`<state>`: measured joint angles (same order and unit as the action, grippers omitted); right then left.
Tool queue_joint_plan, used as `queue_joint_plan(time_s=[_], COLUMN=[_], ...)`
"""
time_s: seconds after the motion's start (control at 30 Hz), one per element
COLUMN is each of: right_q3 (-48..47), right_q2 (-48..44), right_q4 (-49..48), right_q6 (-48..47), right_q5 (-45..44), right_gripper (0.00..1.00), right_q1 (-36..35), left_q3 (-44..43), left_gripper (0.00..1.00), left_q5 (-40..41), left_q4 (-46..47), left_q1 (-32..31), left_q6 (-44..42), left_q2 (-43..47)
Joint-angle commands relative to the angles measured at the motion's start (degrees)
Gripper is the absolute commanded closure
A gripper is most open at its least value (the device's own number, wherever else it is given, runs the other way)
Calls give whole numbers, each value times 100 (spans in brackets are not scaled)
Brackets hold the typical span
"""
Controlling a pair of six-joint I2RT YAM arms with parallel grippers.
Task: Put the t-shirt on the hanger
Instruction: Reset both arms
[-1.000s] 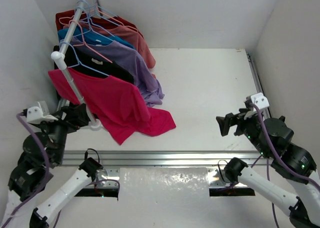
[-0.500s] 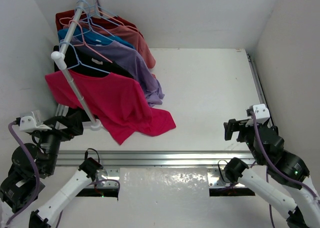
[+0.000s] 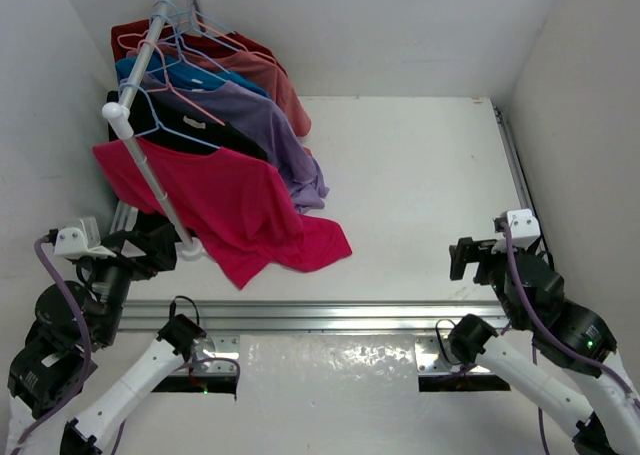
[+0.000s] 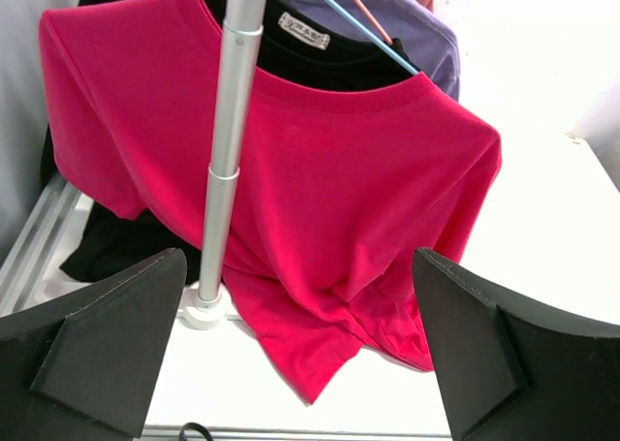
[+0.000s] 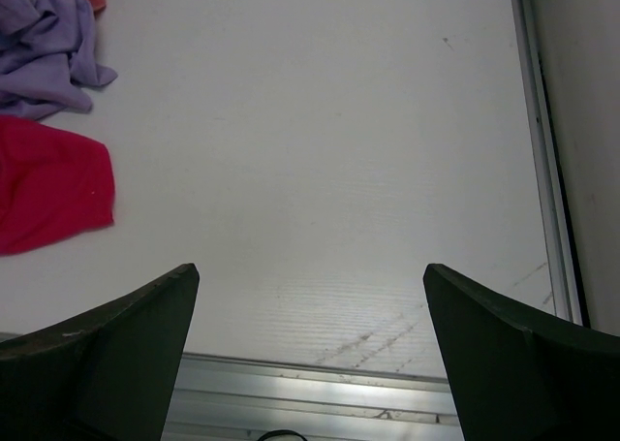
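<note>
I can read no text anywhere from here. The one white neck label [image 4: 300,31] sits on the black shirt [image 4: 334,70], its dark print too small to make out.

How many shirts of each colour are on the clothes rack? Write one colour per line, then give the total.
Dark red shirt: 1
Salmon-pink shirt: 1
Teal-blue shirt: 1
Purple shirt: 1
Black shirt: 1
Magenta t-shirt: 1
Total: 6
</note>
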<state>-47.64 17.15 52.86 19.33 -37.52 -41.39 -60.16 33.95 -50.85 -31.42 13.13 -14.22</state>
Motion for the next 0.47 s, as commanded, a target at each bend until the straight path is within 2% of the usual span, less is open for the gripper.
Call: queue_joint_plan(time_s=[0.0, 0.43], right_q3=[27, 62], right_q2=[8, 52], right_q4=[-74, -39], right_q6=[53, 220], right_q5=[-168, -282], right_gripper=[1, 1], right_q1=[-10, -10], left_q3=[40, 180], left_gripper=[0, 0], left_q5=[-135, -240], left_q4=[286, 427], left_q1=[57, 57], left_q6=[-65, -12], left_q2=[51, 130])
